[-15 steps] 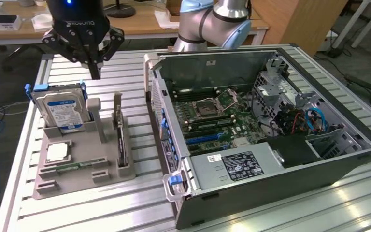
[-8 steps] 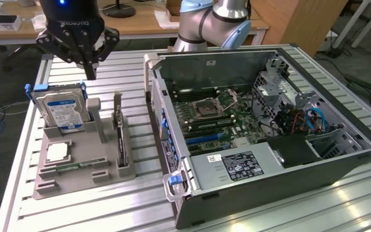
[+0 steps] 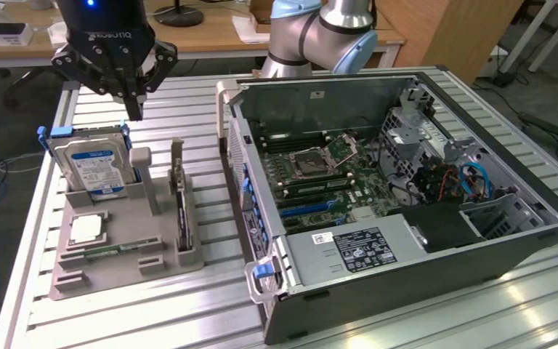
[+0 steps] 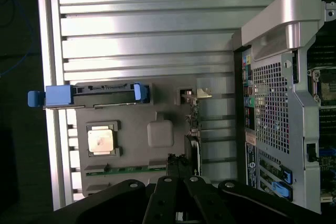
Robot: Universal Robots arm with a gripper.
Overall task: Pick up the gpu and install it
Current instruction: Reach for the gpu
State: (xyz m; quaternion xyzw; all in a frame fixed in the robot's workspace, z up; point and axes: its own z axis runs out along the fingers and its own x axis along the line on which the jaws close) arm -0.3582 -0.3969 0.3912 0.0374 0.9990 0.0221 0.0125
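Jaws together, empty, high near upright gpu point(image 3: 182, 214)

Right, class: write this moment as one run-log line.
gripper: over parts tray, empty | gpu: upright in its slot, untouched | computer case: open beside tray

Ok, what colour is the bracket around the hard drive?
Blue. The bracket shows best in the wrist view.

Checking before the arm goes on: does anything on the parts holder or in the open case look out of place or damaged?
Nothing stands out. The hard drive and gpu stand upright in the holder, the processor and memory stick lie flat, and the gripper hangs above them, empty.
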